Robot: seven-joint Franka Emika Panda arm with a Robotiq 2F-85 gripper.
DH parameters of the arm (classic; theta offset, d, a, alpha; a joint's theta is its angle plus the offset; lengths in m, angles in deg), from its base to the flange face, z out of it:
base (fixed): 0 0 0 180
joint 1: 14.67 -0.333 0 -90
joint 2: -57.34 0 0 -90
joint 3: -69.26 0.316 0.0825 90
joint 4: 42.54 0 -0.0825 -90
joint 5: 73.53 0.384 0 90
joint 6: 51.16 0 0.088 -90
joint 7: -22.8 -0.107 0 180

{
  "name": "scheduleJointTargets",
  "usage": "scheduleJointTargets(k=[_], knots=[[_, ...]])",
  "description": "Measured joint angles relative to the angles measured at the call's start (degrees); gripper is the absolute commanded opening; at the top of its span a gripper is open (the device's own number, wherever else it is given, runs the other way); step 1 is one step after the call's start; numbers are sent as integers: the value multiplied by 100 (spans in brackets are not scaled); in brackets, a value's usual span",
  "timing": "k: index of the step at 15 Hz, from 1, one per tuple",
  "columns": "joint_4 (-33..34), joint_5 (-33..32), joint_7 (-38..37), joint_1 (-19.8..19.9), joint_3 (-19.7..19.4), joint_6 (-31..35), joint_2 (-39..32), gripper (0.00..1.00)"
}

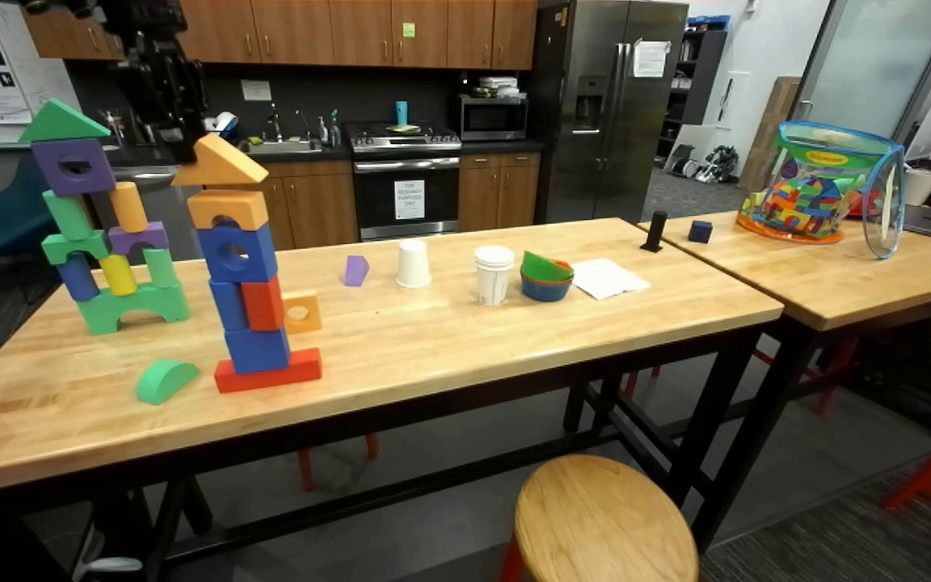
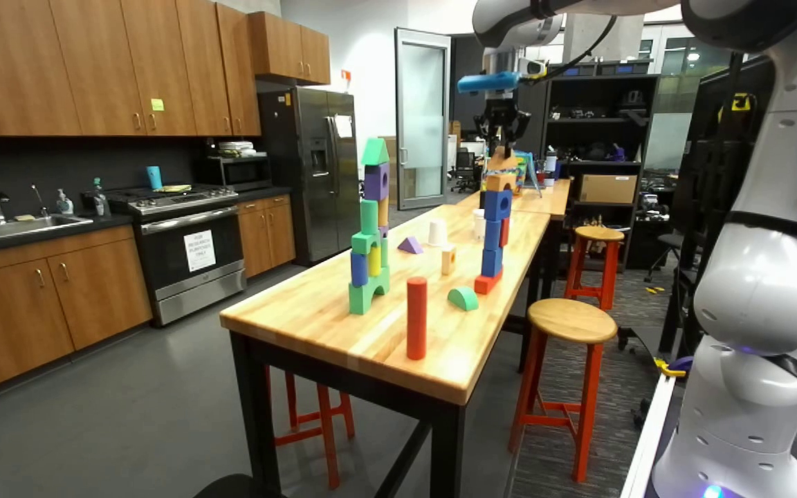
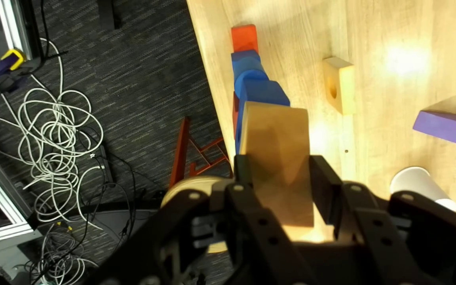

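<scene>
My gripper (image 3: pixel 279 172) is shut on an orange triangular block (image 1: pixel 219 164), with one finger against each side of it. In both exterior views this block sits just over an orange arch block (image 1: pixel 229 209), the top piece of a tower; whether the two touch I cannot tell. Below the arch come a blue block with a hole (image 1: pixel 237 252), blue and red pieces side by side, another blue block (image 1: pixel 257 349) and a flat red base block (image 1: pixel 268 371). From the wrist, the held block hides most of the arch and part of the tower.
Beside it stands a second tower with a green triangle (image 2: pixel 375 151) on top. Around lie a green half-round (image 2: pixel 463 298), a red cylinder (image 2: pixel 416 318), an orange block with a hole (image 3: pixel 339 85), a purple block (image 3: pixel 444 126) and white cups (image 1: pixel 414 263). The table's edge (image 3: pixel 208 75) runs close by.
</scene>
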State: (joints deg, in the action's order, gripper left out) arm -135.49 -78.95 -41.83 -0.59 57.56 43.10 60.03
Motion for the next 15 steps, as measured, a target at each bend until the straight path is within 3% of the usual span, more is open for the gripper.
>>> scheduleJointTargets(k=[15], knots=[[0, 378, -3, 2, -23, -2, -38, 15]])
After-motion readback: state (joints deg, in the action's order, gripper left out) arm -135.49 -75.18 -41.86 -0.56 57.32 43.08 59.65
